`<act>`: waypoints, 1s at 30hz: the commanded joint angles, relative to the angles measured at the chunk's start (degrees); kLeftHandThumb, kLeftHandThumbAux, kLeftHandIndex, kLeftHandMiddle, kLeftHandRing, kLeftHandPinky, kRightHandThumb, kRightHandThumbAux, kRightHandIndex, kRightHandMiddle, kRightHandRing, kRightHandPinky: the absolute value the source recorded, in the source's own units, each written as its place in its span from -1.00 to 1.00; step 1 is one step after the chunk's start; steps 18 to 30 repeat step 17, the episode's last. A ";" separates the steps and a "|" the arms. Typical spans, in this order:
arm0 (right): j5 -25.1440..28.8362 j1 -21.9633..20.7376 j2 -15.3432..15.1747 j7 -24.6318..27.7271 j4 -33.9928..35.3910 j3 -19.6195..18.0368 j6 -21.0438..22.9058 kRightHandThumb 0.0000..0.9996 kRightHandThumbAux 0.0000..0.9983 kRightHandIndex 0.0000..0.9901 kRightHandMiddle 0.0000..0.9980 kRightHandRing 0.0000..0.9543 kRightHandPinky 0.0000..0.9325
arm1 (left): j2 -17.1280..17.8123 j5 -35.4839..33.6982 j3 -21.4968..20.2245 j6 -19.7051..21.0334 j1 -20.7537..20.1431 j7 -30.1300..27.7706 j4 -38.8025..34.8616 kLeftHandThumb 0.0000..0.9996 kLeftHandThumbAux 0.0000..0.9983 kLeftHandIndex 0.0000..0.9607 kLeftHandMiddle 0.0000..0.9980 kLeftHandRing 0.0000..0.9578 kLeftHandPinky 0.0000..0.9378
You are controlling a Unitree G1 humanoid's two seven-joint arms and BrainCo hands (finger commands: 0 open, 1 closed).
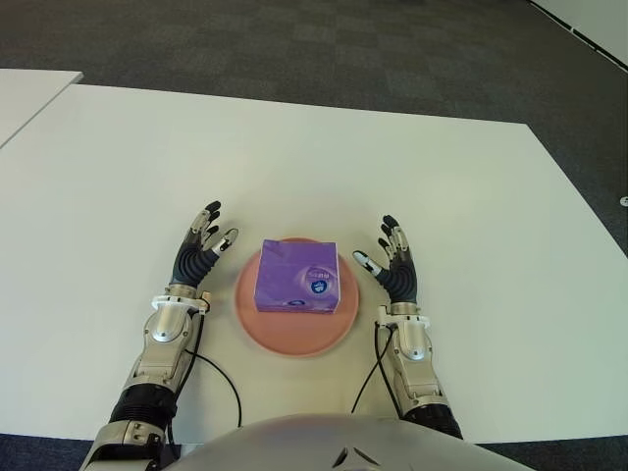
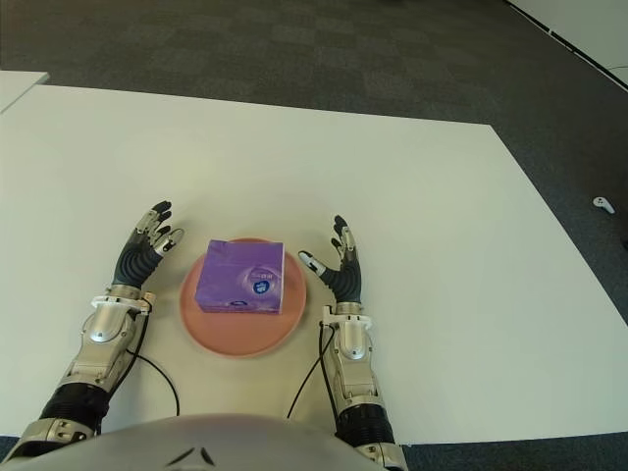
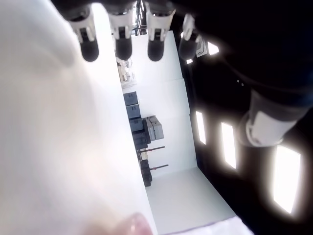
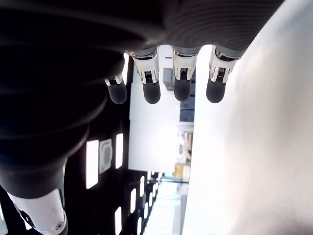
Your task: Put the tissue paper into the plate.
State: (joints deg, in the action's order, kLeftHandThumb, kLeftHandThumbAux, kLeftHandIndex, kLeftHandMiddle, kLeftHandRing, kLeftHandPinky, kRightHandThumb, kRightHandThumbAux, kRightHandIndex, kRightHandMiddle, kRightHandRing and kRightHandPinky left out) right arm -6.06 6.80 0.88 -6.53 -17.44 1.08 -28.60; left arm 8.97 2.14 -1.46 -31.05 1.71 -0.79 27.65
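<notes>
A purple tissue paper pack (image 1: 298,277) lies flat inside the round pink plate (image 1: 294,339) near the table's front edge. My left hand (image 1: 203,249) is just left of the plate, fingers spread and holding nothing. My right hand (image 1: 391,259) is just right of the plate, fingers also spread and empty. Neither hand touches the pack. In the left wrist view the fingertips (image 3: 121,46) are extended over the white table, and in the right wrist view the fingertips (image 4: 182,88) are extended too.
The white table (image 1: 294,157) stretches wide beyond the plate. A second white table's corner (image 1: 25,93) is at the far left. Dark carpet floor (image 1: 324,49) lies behind.
</notes>
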 commanded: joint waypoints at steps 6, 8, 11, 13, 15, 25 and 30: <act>0.79 3.49 0.74 0.20 -2.41 -0.21 2.83 -0.91 0.45 -1.00 -1.00 -1.00 -1.00 | -0.77 0.18 0.19 1.97 2.94 -0.52 3.13 -1.00 0.05 -1.00 -1.00 -1.00 -1.00; 0.77 3.42 0.79 0.17 -2.46 -0.24 2.81 -0.92 0.45 -1.00 -1.00 -1.00 -1.00 | -0.75 0.11 0.22 2.25 2.92 -0.65 3.03 -1.00 0.05 -1.00 -1.00 -1.00 -1.00; 0.78 3.31 0.82 0.16 -2.54 -0.29 2.79 -0.93 0.46 -1.00 -1.00 -1.00 -1.00 | -0.78 0.05 0.24 2.45 2.87 -0.71 2.96 -1.00 0.05 -1.00 -1.00 -1.00 -1.00; 0.79 3.27 0.83 0.17 -2.54 -0.31 2.79 -0.93 0.46 -1.00 -1.00 -1.00 -1.00 | -0.81 0.05 0.23 2.45 2.85 -0.65 2.92 -1.00 0.06 -1.00 -1.00 -1.00 -1.00; 0.82 3.19 0.81 0.22 -2.63 -0.32 2.74 -0.93 0.47 -1.00 -1.00 -1.00 -1.00 | -0.85 0.07 0.23 2.43 2.81 -0.61 2.98 -1.00 0.07 -1.00 -1.00 -1.00 -1.00; 0.84 3.11 0.76 0.32 -2.73 -0.30 2.66 -0.93 0.47 -1.00 -1.00 -1.00 -1.00 | -0.89 0.09 0.23 2.38 2.79 -0.57 3.04 -1.00 0.08 -1.00 -1.00 -1.00 -1.00; 0.84 3.11 0.76 0.32 -2.73 -0.30 2.66 -0.93 0.47 -1.00 -1.00 -1.00 -1.00 | -0.89 0.09 0.23 2.38 2.79 -0.57 3.04 -1.00 0.08 -1.00 -1.00 -1.00 -1.00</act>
